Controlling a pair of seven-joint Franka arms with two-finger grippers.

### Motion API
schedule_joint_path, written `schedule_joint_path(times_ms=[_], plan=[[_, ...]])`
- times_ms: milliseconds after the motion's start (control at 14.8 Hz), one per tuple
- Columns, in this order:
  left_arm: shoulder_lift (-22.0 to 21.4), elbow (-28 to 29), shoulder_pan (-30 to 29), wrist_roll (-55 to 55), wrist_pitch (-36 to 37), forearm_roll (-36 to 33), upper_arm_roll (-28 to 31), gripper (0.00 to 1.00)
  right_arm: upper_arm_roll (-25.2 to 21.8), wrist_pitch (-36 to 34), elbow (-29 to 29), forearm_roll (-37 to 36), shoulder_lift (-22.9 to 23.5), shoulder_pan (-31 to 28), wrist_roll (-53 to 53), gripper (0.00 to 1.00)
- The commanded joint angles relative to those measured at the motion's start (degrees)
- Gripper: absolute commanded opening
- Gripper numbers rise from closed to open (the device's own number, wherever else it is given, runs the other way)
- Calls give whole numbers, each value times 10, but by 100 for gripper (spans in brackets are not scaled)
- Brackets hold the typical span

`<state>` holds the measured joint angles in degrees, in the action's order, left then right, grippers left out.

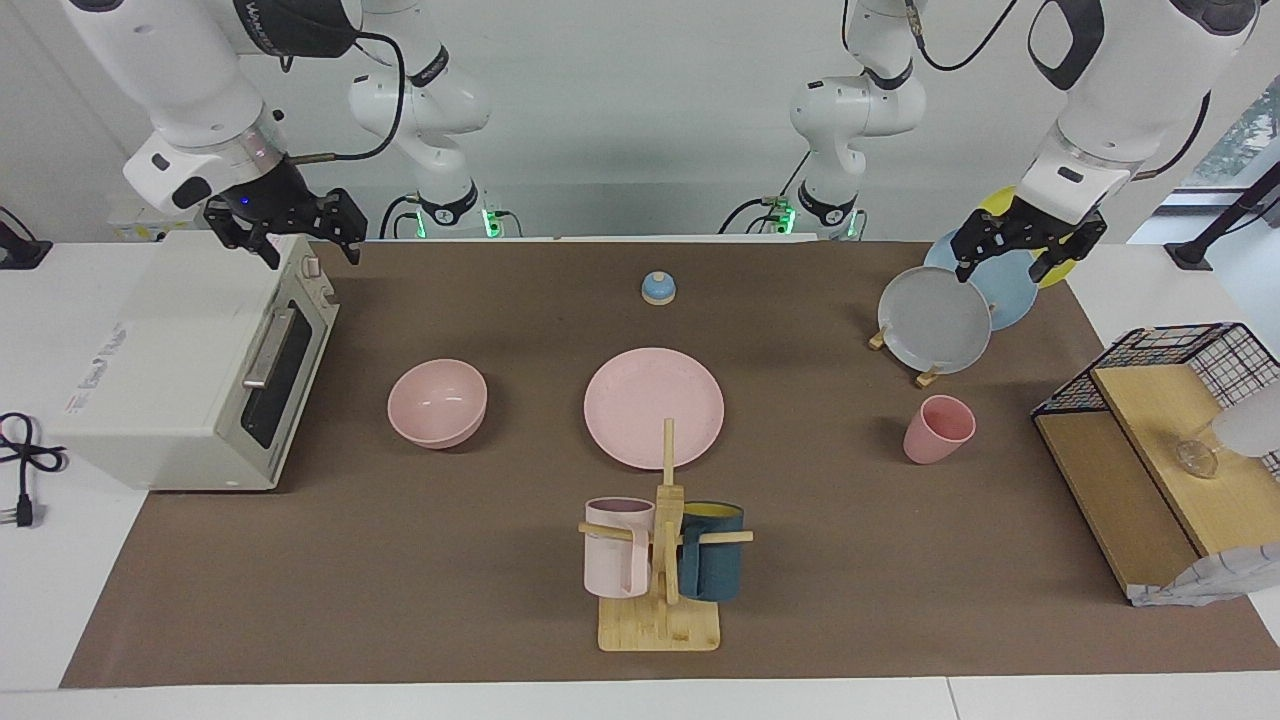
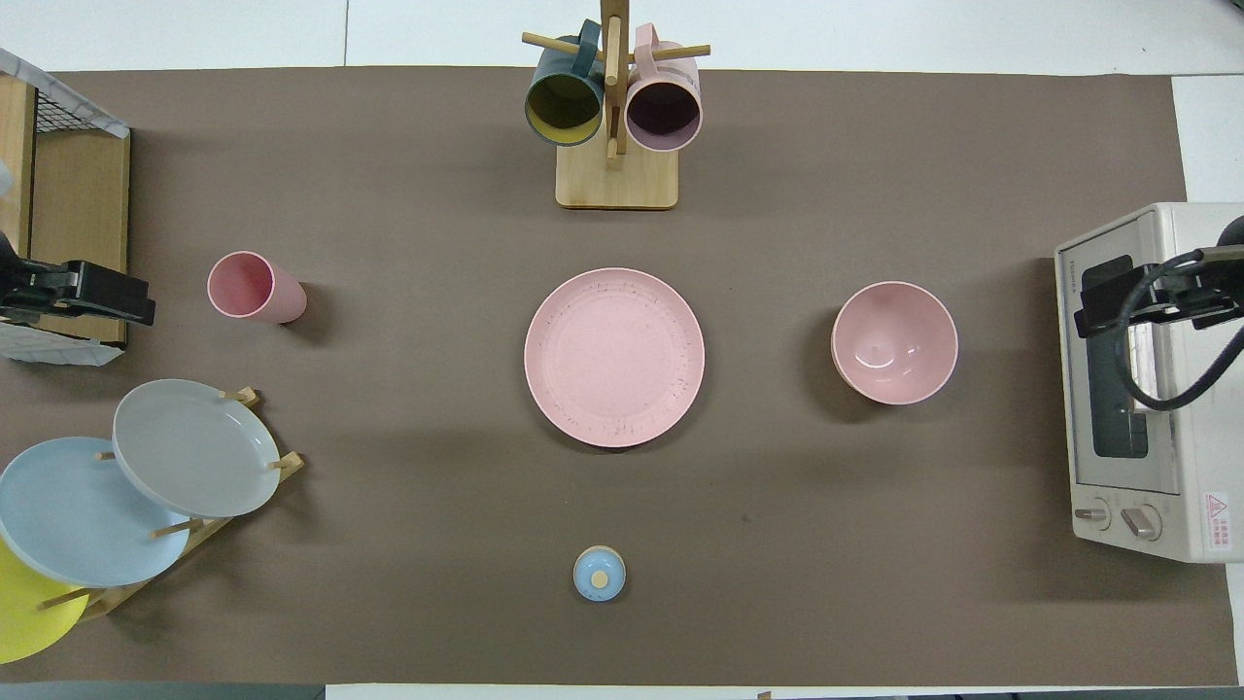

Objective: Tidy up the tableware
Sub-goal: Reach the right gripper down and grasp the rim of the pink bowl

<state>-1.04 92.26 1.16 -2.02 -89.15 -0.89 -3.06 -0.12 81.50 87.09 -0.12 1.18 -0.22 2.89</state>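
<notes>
We've got the three pale-pink pieces spread across the brown mat on the surface (image 1: 200, 600). The pink plate (image 1: 653, 405) lies flat in the middle, with the pink bowl (image 1: 437, 402) sitting upright beside it toward the right arm's end and the pink cup (image 1: 938, 429) standing on its own toward the left arm's end, rim up and well apart from the plate. None of the three touch each other.

Farther from the robots than the plate is a wooden mug tree (image 1: 662, 560) with a pink mug (image 1: 617, 546) and a dark-teal mug (image 1: 711, 551) hanging on it. Nearer to the robots than the plate sits a small blue knob-topped lid (image 1: 659, 288).

The left gripper (image 1: 1030, 245) hangs high up, farther from the robots than the dish rack (image 1: 925, 377) that holds the grey plate (image 1: 934, 320), blue plate (image 1: 985, 280) and yellow plate (image 2: 24, 612); its jaws look spread apart and hold nothing. The right gripper (image 1: 290, 228) is up over the top of the toaster oven (image 1: 190, 360), jaws also apart and holding nothing. A wire-and-wood shelf (image 1: 1150, 440) stands at the left arm's end.
</notes>
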Motion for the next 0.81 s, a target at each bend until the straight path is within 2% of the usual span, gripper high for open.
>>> schedule_joint_path(times_ms=[0,135,338,474,609,744], plan=[[-5,5,-2,-4,7,-12,0,100,3,-4,-2,14,-1,-6,18,100],[-5,4,-2,-4,7,-12,0,100,8,12,1,14,-2,0,11,100],[-5,4,-2,-4,7,-12,0,100,69,122,83,15,-14,0,-41,100],[-5,5,-2,-4,7,-12,0,100,96,208,156,15,-10,1,-75,100],[-5,5,-2,-4,7,-12,0,100,104,333,262,15,-7,2,-72,100],[-5,4,-2,-4,7,-12,0,100,104,424,330,14,-5,2,-73,100]])
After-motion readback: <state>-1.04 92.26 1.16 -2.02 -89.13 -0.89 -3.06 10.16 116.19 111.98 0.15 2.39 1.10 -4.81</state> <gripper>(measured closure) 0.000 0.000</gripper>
